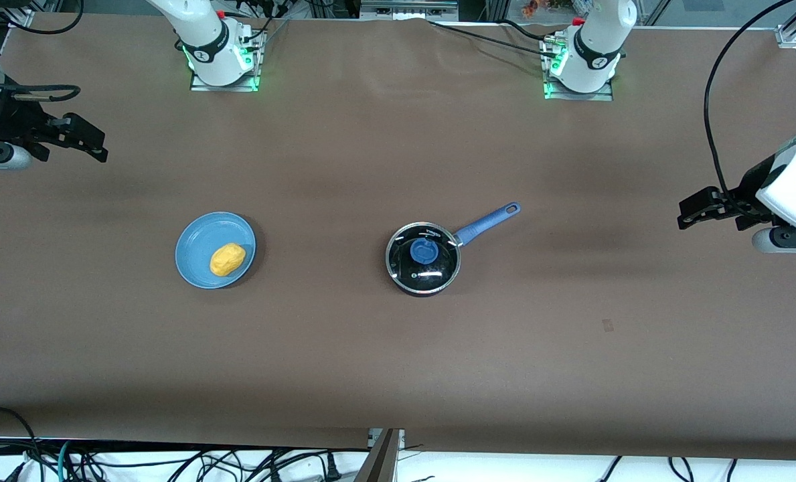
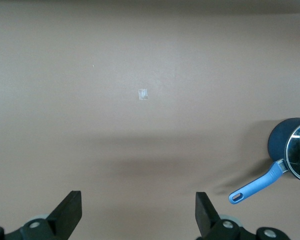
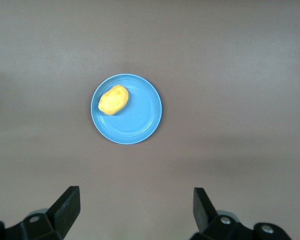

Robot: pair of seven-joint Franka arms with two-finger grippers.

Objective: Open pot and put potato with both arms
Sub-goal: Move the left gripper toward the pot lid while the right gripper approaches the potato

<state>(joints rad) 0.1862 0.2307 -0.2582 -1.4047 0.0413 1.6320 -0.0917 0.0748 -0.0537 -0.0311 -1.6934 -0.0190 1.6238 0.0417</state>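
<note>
The black pot (image 1: 423,268) stands mid-table with its glass lid (image 1: 438,262) on, blue knob (image 1: 423,251) on top. Its blue handle (image 1: 488,221) points toward the left arm's end. The pot's edge and handle also show in the left wrist view (image 2: 279,142). The yellow potato (image 1: 227,259) lies on a light-blue plate (image 1: 197,244) toward the right arm's end; the right wrist view shows the potato (image 3: 113,99) and plate (image 3: 137,122) too. My left gripper (image 1: 684,213) (image 2: 138,210) is open and empty, up over the table's left-arm end. My right gripper (image 1: 102,147) (image 3: 136,207) is open and empty, up over the right-arm end.
The table is covered with a brown cloth (image 1: 398,348). A small piece of clear tape (image 1: 608,325) lies on it nearer the front camera than the pot, also in the left wrist view (image 2: 143,94). Cables hang below the table's front edge.
</note>
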